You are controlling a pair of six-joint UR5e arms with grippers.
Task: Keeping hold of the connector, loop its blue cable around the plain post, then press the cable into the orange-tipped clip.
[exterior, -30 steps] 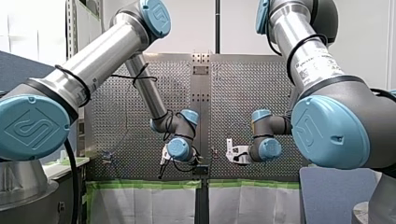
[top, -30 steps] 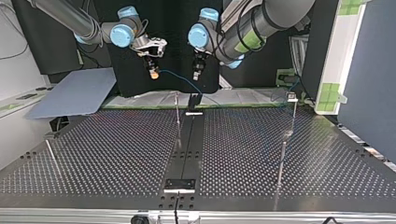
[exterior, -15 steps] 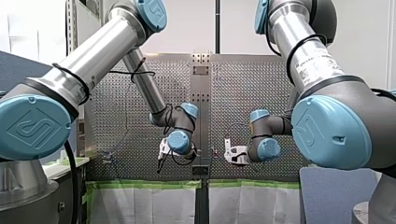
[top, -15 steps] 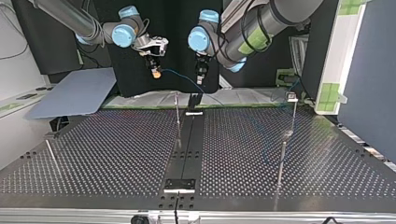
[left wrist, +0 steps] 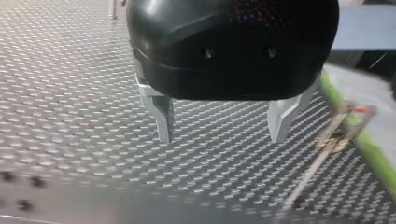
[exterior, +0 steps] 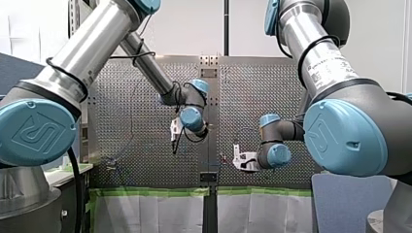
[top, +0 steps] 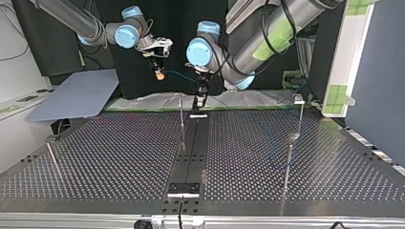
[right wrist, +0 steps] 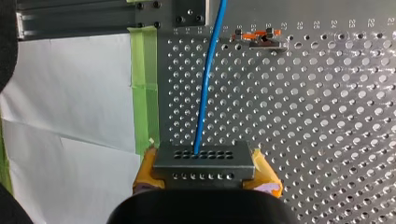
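A grey connector (right wrist: 204, 163) sits between the yellow pads (right wrist: 264, 173) of my right gripper (right wrist: 204, 179), which is shut on it. Its blue cable (right wrist: 208, 84) runs ahead over the perforated plate. The orange-tipped clip (right wrist: 259, 36) stands just beside the cable, further ahead. In the top view my right gripper (top: 158, 72) hangs above the table's far edge with the blue cable (top: 179, 74) trailing toward my left gripper (top: 200, 91). My left gripper (left wrist: 222, 135) is open with nothing between its metal fingers (left wrist: 163, 119); the orange-tipped clip (left wrist: 353, 111) is off to its side.
A black strip (top: 191, 152) runs down the table's middle. A thin post (top: 181, 114) stands beside it. More posts stand at the top view's right (top: 288, 164) and left (top: 51, 157). A fixture (top: 298, 99) sits at the far right. Green tape (exterior: 145, 192) edges the plate.
My left gripper has risen in the front view and come out over the black strip's far end in the top view. My right gripper has barely moved and still holds the connector.
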